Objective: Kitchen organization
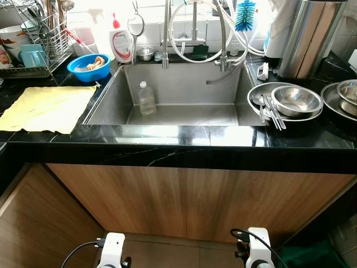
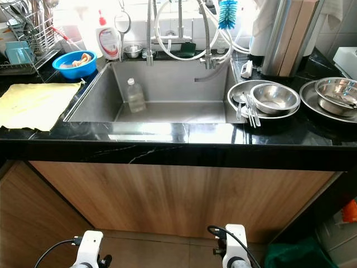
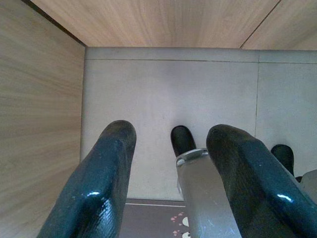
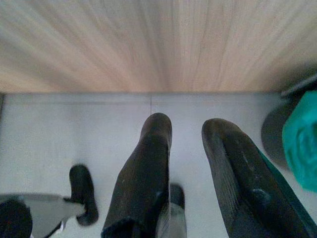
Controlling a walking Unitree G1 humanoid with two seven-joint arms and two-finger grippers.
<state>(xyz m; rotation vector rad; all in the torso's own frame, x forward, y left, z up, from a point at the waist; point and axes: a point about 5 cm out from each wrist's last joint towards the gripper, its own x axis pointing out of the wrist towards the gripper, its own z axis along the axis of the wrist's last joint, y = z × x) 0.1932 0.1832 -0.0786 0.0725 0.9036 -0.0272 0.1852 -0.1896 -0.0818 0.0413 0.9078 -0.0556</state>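
The steel sink (image 1: 184, 106) sits in a black stone counter (image 1: 167, 137) above wooden cabinet doors (image 1: 195, 201). Inside the sink, near its left wall, 1 clear plastic bottle (image 1: 146, 99) stands upright. Left of the sink lies a yellow cloth (image 1: 47, 108), spread flat on the counter. Behind the cloth, at the sink's back left corner, is a blue bowl (image 1: 88, 67) with some pale food in it, and further left a wire dish rack (image 1: 39, 39) holds utensils and cups. Behind the sink stands a white soap bottle (image 1: 121, 42) with a red pump, a small steel cup (image 1: 145, 53) beside it, and the faucet (image 1: 223, 39) with looped hoses. A blue bottle brush (image 1: 244, 14) hangs above the sink's right rear corner. Right of the sink, a steel bowl (image 1: 295, 99) rests on a steel plate (image 1: 262, 92), with cutlery (image 1: 270, 114) lying across the plate's near rim.

Both arms hang low in front of the cabinet, below the sink. The left gripper (image 3: 171, 173) has its 2 fingers spread apart over the grey floor, holding nothing. The right gripper (image 4: 185, 173) also has a gap between its fingers and is empty.
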